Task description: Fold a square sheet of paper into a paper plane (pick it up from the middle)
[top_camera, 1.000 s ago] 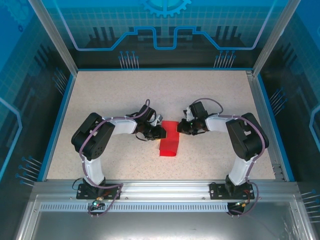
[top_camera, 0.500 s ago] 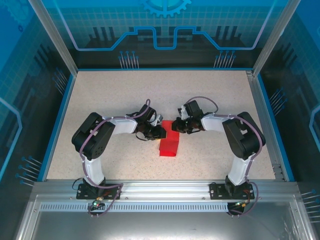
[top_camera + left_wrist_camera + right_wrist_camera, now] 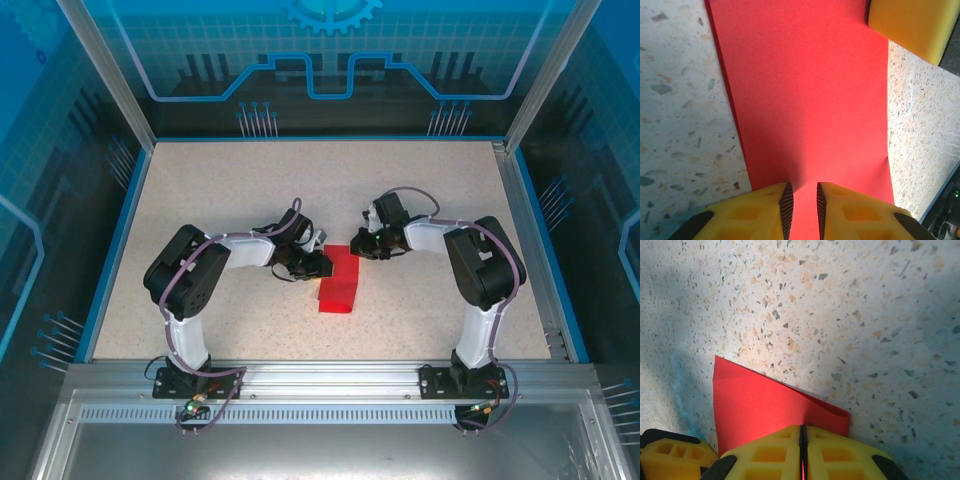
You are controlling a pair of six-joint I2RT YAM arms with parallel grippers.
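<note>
Thin bright red square sheet of paper point(image 3: 338, 280): partly folded into a strip, no dart shape formed; most folds judged outstanding. Laid on speckled tabletop point(image 3: 250, 190) under the slightly parted left fingers point(image 3: 760, 215); one flap is under the nearly closed right fingers point(image 3: 770, 455).

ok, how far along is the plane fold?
Early. Done: the red sheet is not a flat square; it lies mid-table as a narrow, folded-over strip. In hand: the right gripper is nearly shut over one end, where a flap curls over. The left gripper sits over the strip with its jaws slightly apart. Left: no pointed nose, centre crease or wings are visible yet.
</note>
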